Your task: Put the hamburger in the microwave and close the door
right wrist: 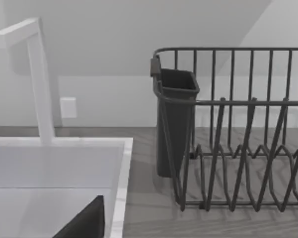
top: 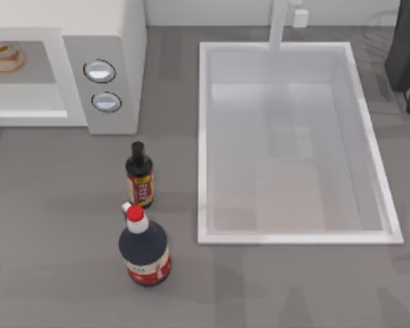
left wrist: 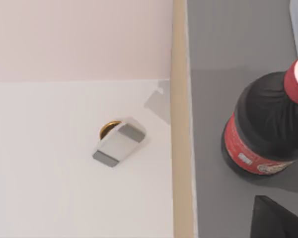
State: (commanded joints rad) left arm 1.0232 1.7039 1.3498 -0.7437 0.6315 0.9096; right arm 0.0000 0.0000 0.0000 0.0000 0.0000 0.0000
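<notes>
Hamburger inside the microwave; claw states cannot be told.

The hamburger [top: 5, 57] sits on the floor of the microwave [top: 116, 34] cavity at the table's far left; the two round knobs [top: 100, 70] face forward on the grey panel beside it. A small dark bottle [top: 139, 174] and a larger red-capped bottle [top: 143, 247] stand near each other in front of the microwave, left of the white sink [top: 203, 137]. A dark dish rack [right wrist: 238, 129] with a cup holder stands beside the sink and tap [right wrist: 39, 79]. How far either claw is open, or whether it holds anything, cannot be told.
</notes>
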